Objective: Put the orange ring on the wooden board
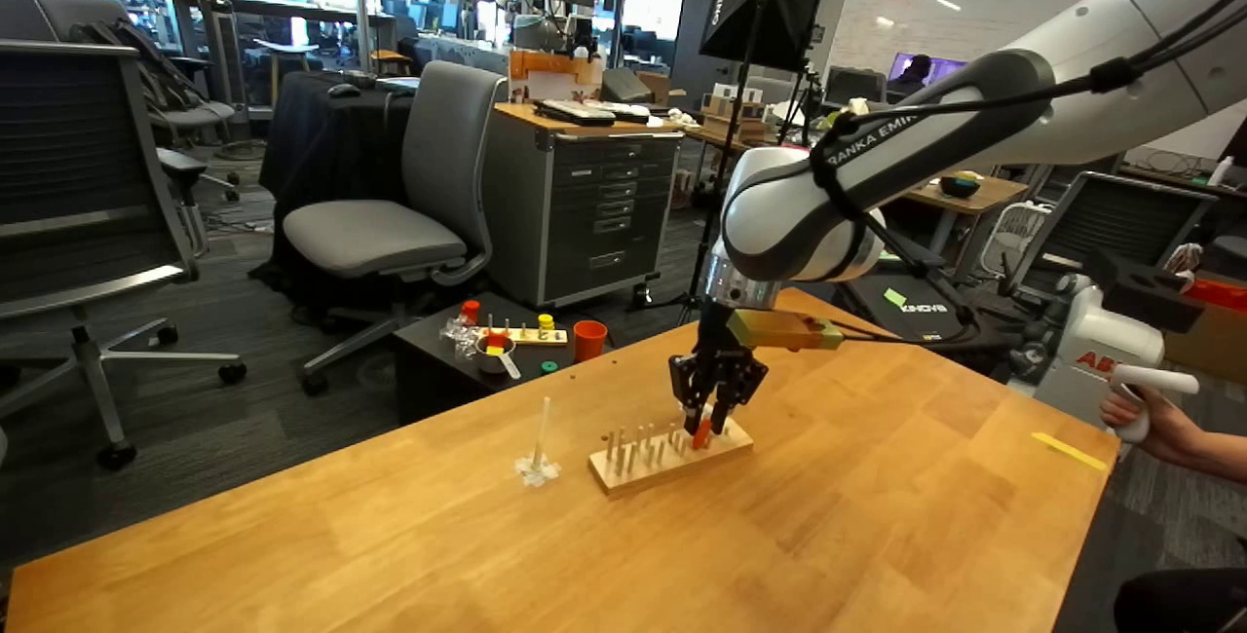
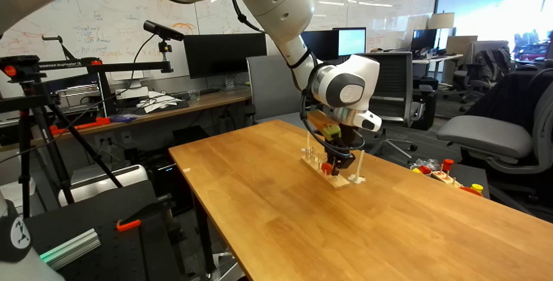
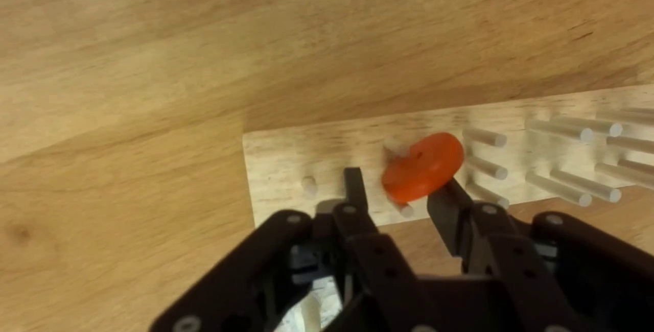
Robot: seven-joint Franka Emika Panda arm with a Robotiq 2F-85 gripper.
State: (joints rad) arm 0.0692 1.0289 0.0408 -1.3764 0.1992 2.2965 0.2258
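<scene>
Over the wooden tabletop (image 1: 828,536) you look nearly there: your fingers (image 3: 356,189) grasp the orange ring (image 3: 424,167), the pegged wooden board (image 3: 278,163) beneath them; touchdown's unclear, release apparently pending.

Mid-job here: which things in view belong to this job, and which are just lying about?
For the job:
small round orange-red ring
pale rectangular pegged wooden board

Lying about:
thin upright whitish peg
tapered orange cup
flat yellow strip on the wooden tabletop

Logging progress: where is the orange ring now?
In the wrist view, the ring is right of centre, at the gripper, over the board, just left of three pegs.
</scene>
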